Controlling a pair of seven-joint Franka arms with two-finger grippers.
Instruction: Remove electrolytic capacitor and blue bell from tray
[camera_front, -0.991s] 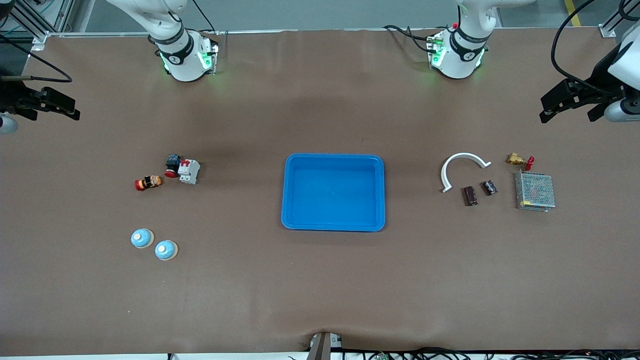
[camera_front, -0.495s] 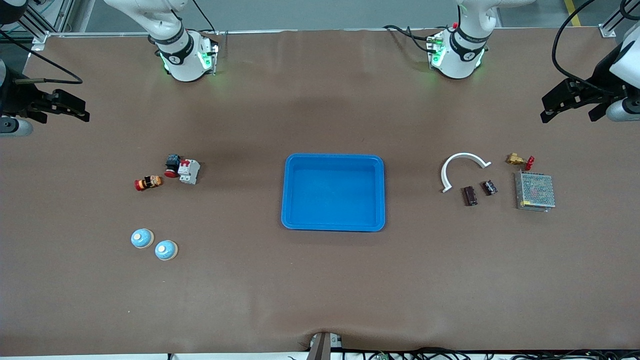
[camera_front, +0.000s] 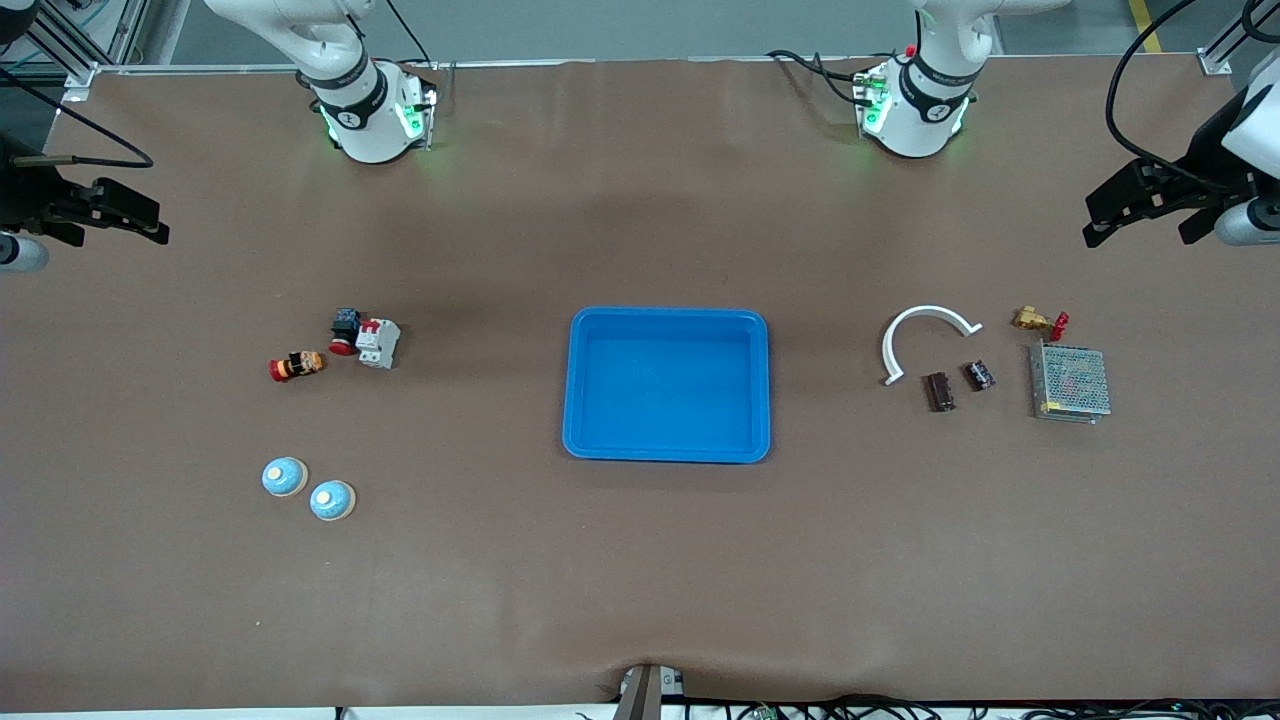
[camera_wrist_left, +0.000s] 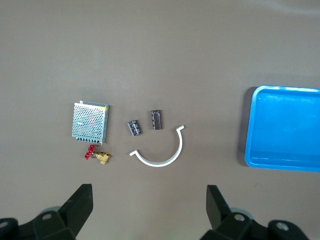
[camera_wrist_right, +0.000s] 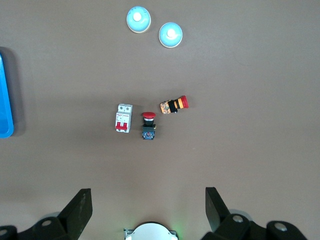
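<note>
Two blue bells (camera_front: 284, 476) (camera_front: 332, 500) stand side by side near the right arm's end of the table; both show in the right wrist view (camera_wrist_right: 138, 19) (camera_wrist_right: 170, 34). Two small dark capacitors (camera_front: 938, 391) (camera_front: 979, 375) lie near the left arm's end and show in the left wrist view (camera_wrist_left: 156, 119) (camera_wrist_left: 133, 127). A blue tray (camera_front: 668, 315) sits empty in the middle. My left gripper (camera_front: 1140, 225) (camera_wrist_left: 150, 205) is open and empty, high over its table end. My right gripper (camera_front: 150, 218) (camera_wrist_right: 148, 205) is open and empty, high over its own end.
By the capacitors lie a white curved piece (camera_front: 925, 320), a metal mesh box (camera_front: 1070, 382) and a brass valve with a red handle (camera_front: 1035, 320). Farther from the front camera than the bells lie a white circuit breaker (camera_front: 378, 342), a red push button (camera_front: 345, 330) and an orange-red button (camera_front: 297, 365).
My right gripper has shifted slightly at the table's edge, a little toward the middle and back. The left gripper has barely moved. Nothing on the table has moved.
</note>
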